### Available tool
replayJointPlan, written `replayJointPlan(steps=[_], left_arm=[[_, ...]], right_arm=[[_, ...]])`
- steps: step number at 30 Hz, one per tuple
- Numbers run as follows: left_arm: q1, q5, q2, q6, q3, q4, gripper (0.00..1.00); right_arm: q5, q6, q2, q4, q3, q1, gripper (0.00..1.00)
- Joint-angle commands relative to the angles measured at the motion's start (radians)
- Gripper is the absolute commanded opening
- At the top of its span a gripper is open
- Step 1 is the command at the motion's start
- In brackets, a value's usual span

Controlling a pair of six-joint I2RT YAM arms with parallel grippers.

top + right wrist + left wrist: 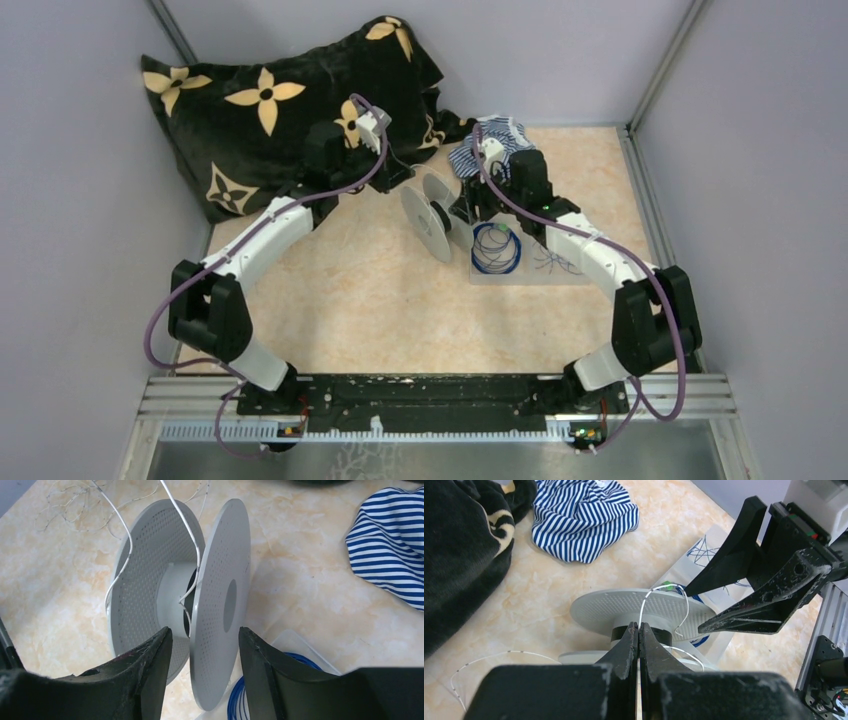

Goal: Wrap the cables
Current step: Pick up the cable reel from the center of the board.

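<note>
The blue coil and a scribbly tangle lie on a clear tray at the right of the worktop. Just left of them, a thin white wire loops over the pale spool, which stands on edge. The right end effector is open, its fingers straddling one flange. The left end effector is closed above and left of the spool, with the wire rising from its tips; I cannot tell whether it pinches the wire. A striped cloth lies beyond.
</note>
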Motion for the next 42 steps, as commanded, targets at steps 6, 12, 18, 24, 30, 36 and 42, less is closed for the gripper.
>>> replayJointPlan(steps=[6, 12, 18, 24, 30, 36, 42], left_arm=[[-0.007, -0.025, -0.017, -0.059, -0.048, 0.076, 0.00], [-0.007, -0.017, -0.013, -0.082, -0.055, 0.086, 0.00], [-0.007, -0.005, -0.013, -0.112, -0.070, 0.098, 0.00], [-0.007, 0.000, -0.014, -0.115, -0.076, 0.102, 0.00], [-0.006, -0.004, -0.024, -0.103, -0.093, 0.104, 0.00], [-0.007, -0.003, -0.027, -0.099, -0.102, 0.104, 0.00], [-0.007, -0.009, -0.033, -0.093, -0.112, 0.108, 0.00]], right_arm=[[0.059, 0.022, -0.025, 0.132, 0.002, 0.045, 0.50], [0.114, 0.039, -0.021, 0.152, -0.003, 0.064, 0.51], [0.196, 0.049, -0.012, 0.150, 0.005, 0.091, 0.54], [0.262, 0.050, 0.007, 0.132, 0.016, 0.108, 0.53], [0.308, 0.024, 0.014, 0.116, 0.023, 0.123, 0.49], [0.325, 0.008, 0.020, 0.115, 0.020, 0.132, 0.47], [0.353, -0.011, 0.028, 0.108, 0.025, 0.141, 0.45]])
